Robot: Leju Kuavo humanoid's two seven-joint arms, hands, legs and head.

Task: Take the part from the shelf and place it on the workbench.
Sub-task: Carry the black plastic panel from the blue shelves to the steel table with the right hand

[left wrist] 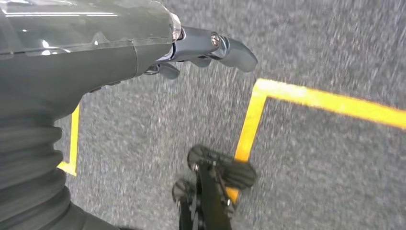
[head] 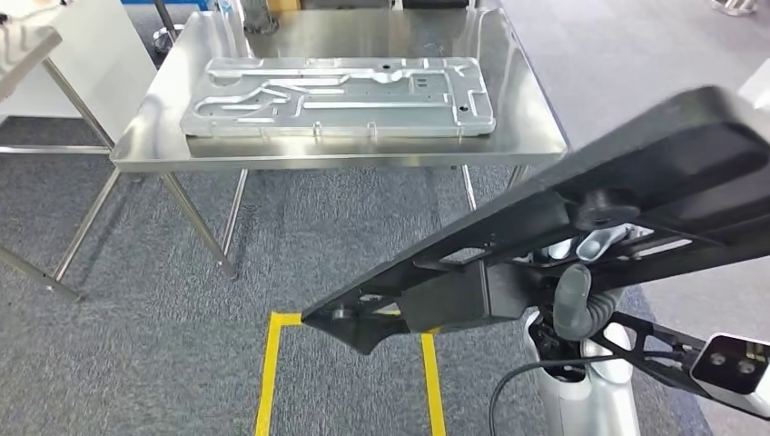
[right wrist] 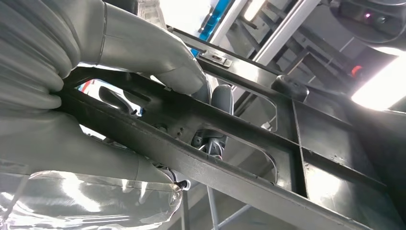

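The part is a long black frame [head: 654,173] slanting from low centre up to the right edge in the head view. My right hand [head: 581,277] holds it from below, near its middle. In the right wrist view the grey thumb [right wrist: 158,62] lies over one black bar [right wrist: 230,172] and the dark fingers [right wrist: 218,120] wrap it from the other side. The steel workbench [head: 318,156] stands ahead, apart from the part. My left hand [left wrist: 201,48] hangs over the carpet, fingers apart, holding nothing.
A large silver machined plate [head: 336,95] lies on the workbench top, leaving bare steel at its far and right sides. A white table [head: 27,45] stands at far left. Yellow tape [head: 271,363] marks a box on the grey carpet.
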